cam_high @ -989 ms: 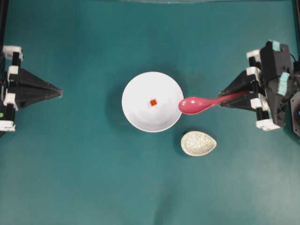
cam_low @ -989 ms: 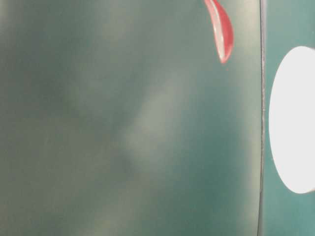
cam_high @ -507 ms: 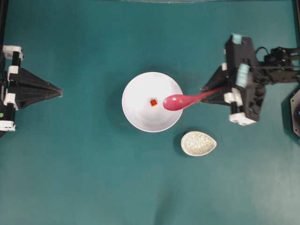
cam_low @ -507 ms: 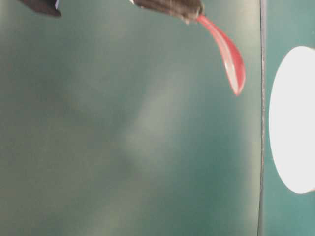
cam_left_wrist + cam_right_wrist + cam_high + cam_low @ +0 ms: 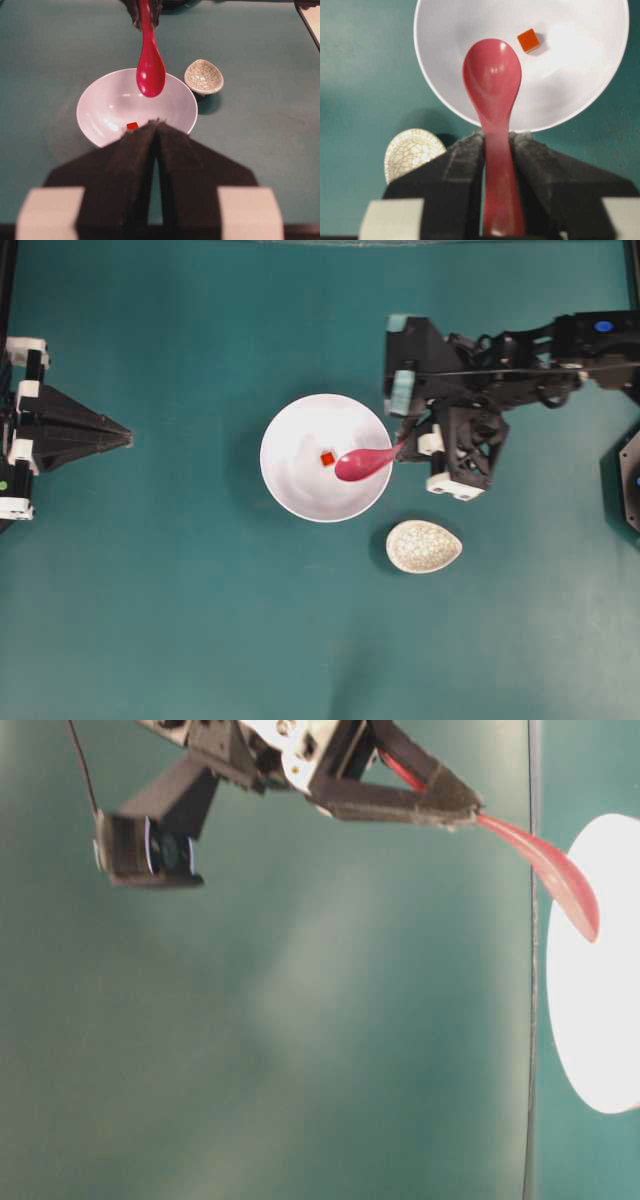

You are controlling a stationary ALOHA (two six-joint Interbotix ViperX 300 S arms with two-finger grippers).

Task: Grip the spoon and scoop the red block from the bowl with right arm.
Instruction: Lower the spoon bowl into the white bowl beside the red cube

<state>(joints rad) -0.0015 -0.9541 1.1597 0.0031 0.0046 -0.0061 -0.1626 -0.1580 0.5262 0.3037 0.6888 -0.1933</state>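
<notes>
Bowl [image 5: 600, 970] cut by the table-level picture's right edge, spoon [image 5: 495, 125] handle end hidden between jaws

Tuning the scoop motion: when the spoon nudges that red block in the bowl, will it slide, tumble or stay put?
The red block is tiny beside the spoon, so probably very light and easily knocked away. The bowl looks glossy and curved, so the block likely slides, perhaps up the wall, rather than onto the spoon. Flat faces suggest it won't roll far.
</notes>
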